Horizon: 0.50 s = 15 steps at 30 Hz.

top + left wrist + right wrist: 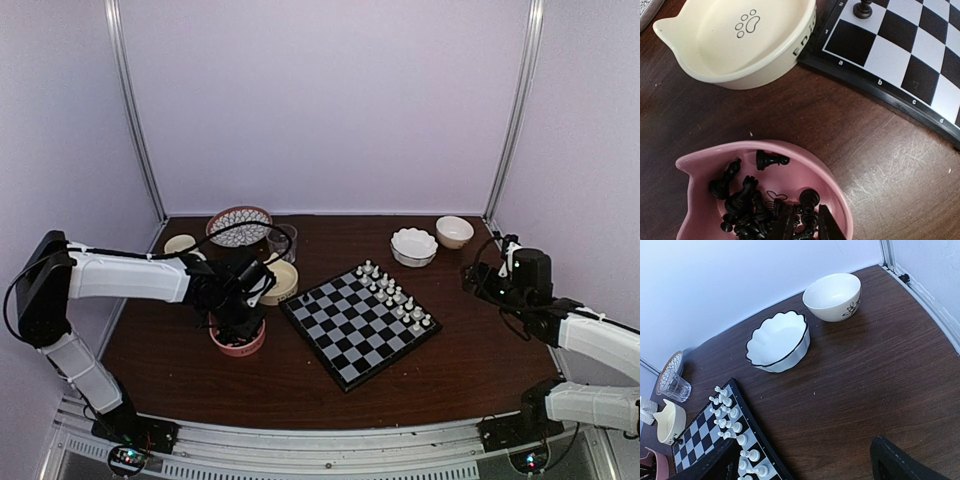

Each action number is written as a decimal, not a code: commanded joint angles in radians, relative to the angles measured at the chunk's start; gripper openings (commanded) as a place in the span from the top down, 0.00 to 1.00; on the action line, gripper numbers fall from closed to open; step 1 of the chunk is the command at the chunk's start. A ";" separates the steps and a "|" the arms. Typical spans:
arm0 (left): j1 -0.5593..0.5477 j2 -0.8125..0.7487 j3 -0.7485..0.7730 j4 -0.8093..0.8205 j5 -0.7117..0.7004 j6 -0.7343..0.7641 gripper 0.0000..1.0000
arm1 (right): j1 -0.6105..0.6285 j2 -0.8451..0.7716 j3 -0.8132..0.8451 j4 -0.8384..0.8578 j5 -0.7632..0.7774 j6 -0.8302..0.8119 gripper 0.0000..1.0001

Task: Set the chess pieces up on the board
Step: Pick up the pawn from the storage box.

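Chess pieces (747,200), black, lie heaped in a pink bowl (810,167) on the worktop (880,165), just left of the board (900,50). The heap is tangled and cut off, so it cannot be counted. One black piece (862,9) stands by the board's left corner. White pieces (395,295) fill two rows along its far right edge. The left fingers (831,227) dip into the heap, and whether they grip anything cannot be told. The right fingers (900,462) are spread wide and hold nothing. Three bowls show bare insides: a cream bowl (740,45), a scalloped bowl (779,347) and a white bowl (832,296).
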 commanded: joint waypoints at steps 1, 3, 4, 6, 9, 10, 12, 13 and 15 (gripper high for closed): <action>0.007 0.018 0.010 0.027 -0.026 0.019 0.81 | -0.001 -0.011 -0.011 0.020 -0.006 0.012 0.06; 0.007 0.024 0.014 0.026 -0.027 0.019 0.81 | -0.001 -0.009 -0.011 0.022 -0.011 0.013 0.06; 0.008 0.028 0.016 0.025 -0.026 0.019 0.81 | -0.001 -0.008 -0.010 0.024 -0.014 0.014 0.06; 0.008 0.036 0.019 0.025 -0.019 0.019 0.81 | -0.001 -0.007 -0.009 0.024 -0.015 0.013 0.06; 0.008 0.047 0.022 0.023 -0.014 0.022 0.81 | -0.001 -0.007 -0.009 0.024 -0.015 0.013 0.06; 0.009 0.049 0.023 0.024 -0.013 0.022 0.81 | -0.001 -0.007 -0.009 0.024 -0.015 0.014 0.06; 0.008 0.055 0.024 0.024 -0.012 0.022 0.81 | -0.001 -0.008 -0.008 0.024 -0.015 0.014 0.06; 0.008 0.060 0.024 0.022 -0.011 0.023 0.81 | -0.001 -0.008 -0.008 0.024 -0.015 0.014 0.06; 0.008 0.065 0.026 0.022 -0.008 0.023 0.81 | 0.000 -0.009 -0.008 0.024 -0.015 0.012 0.06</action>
